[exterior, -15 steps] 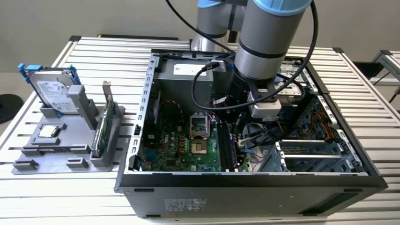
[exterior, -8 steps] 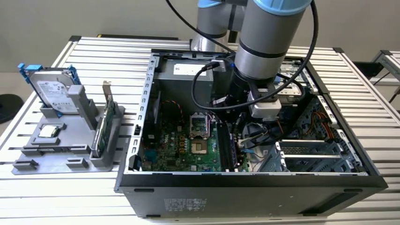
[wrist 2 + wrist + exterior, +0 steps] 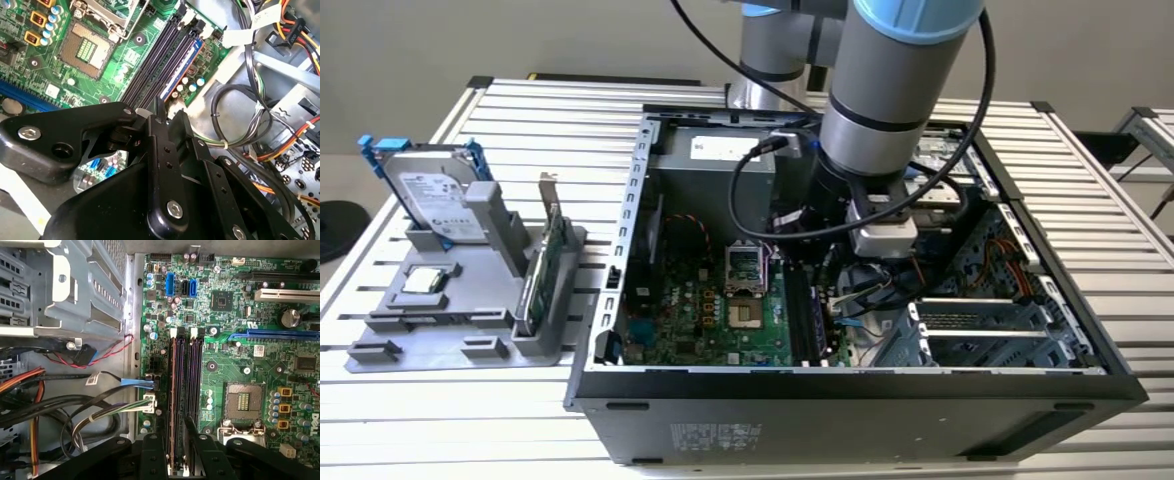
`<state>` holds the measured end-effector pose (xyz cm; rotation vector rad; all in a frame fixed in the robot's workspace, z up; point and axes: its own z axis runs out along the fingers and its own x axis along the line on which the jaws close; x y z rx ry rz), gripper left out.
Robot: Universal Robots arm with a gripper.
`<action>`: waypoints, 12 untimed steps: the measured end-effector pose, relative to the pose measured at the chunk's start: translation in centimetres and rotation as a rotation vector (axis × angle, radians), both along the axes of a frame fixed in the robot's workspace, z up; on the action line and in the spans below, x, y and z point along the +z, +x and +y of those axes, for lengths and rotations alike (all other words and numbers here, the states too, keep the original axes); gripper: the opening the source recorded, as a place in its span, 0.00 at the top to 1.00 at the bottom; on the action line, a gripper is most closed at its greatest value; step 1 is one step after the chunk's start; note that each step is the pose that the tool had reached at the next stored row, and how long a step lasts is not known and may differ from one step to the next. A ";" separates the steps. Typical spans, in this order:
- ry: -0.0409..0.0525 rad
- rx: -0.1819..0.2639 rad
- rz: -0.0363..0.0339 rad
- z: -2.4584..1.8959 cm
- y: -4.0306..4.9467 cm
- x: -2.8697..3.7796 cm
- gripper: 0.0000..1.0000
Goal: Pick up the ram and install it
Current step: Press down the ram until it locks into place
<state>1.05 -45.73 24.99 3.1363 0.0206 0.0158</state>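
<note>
Two wrist views look down past the gripper [image 3: 174, 452] onto a green motherboard [image 3: 235, 365]. The first wrist view shows the ram [image 3: 173, 400] edge-on: a thin dark strip standing along the memory slot nearest the case's metal wall, its near end running in between the black fingers [image 3: 153, 457]. The jaws are open around that end. The second wrist view shows the gripper's [image 3: 159, 112] black linkage from the other side, tips converging just over the row of slots [image 3: 165, 55] – the ram itself is partly hidden there – with the bare processor socket [image 3: 87, 47] beside them and bundled cables [image 3: 250, 115] past the board's edge.

The exterior view gives the wider setting: an open computer case [image 3: 854, 385] lying on a slatted metal table [image 3: 1107, 200]. On the exterior view's left is a grey tray [image 3: 454, 335] holding a hard drive [image 3: 434, 200] in blue rails and a green card [image 3: 540, 275] on edge.

The arm [image 3: 894, 80] comes down near-vertically from above into the case – wrist deep inside, over the board's slot side.
</note>
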 end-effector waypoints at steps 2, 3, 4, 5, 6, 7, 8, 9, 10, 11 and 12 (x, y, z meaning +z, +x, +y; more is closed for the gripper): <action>0.0071 0.000 0.0000 0.07 0.00 -0.18 0.00; 0.0113 0.000 0.0000 0.11 0.00 -0.27 0.00; 0.0153 0.000 0.0000 0.15 0.00 -0.36 0.00; 0.0184 0.000 0.0000 0.18 0.00 -0.47 0.00; 0.0213 0.000 0.0000 0.21 0.00 -0.60 0.00; 0.0240 0.000 -0.0001 0.23 0.00 -0.74 0.00; 0.0261 0.000 -0.0001 0.26 0.00 -0.89 0.00; 0.0277 0.000 -0.0001 0.27 0.00 -1.06 0.00; 0.0291 0.000 -0.0001 0.29 0.00 -1.23 0.00; 0.0302 0.000 -0.0001 0.30 0.00 -1.42 0.00; 0.0305 0.000 -0.0001 0.31 0.00 -1.60 0.00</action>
